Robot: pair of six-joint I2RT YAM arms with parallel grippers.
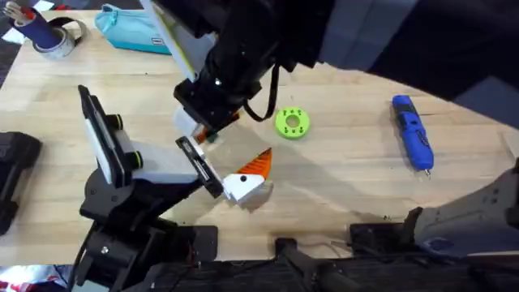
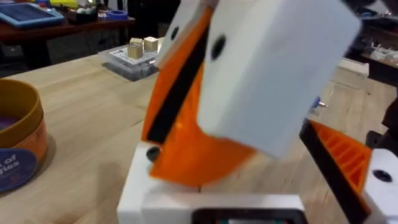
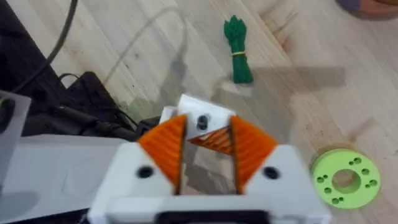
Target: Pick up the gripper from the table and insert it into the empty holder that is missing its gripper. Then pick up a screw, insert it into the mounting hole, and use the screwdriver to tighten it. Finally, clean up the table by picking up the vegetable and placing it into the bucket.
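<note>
Two claws, status as follows.

Right claw [image 3: 208,134]: narrow, pads [image 3: 165,149] opening and not holding the gripper [image 3: 202,118]. Its white block with the dark hole pokes out past my pad tips, and its orange ribs show in the gap between them.

From overhead, that gripper [image 1: 246,185] sits well above the table [image 1: 365,178], orange wedge pointing away from the arm bases. The white block is right at the near end of the holder [image 1: 199,166]. I can't tell whether it is seated in the holder or only touching it. The holder is the black bracket sticking out from the white body of the robot hand [image 1: 154,166].

Left claw [image 2: 261,143]: wide, with the orange pads [image 2: 342,155] well apart. A big blurred white-and-orange block sits very close to the lens against one pad. I can't tell what it is or whether it touches.

Other task items:
- The screwdriver [image 1: 413,134] lies flat on the right side of the table, well apart from the holder.
- The green disc [image 1: 292,123] lies between the screwdriver and the holder, nearer the holder.
- The vegetable [image 3: 238,53] lies on the wood beyond my right pads, a green bunch with a yellow band.
- The bucket [image 2: 18,149] stands upright on the table beside the left claw, blue label facing the camera.
- The teal pouch [image 1: 134,28] is at the far left edge.
</note>
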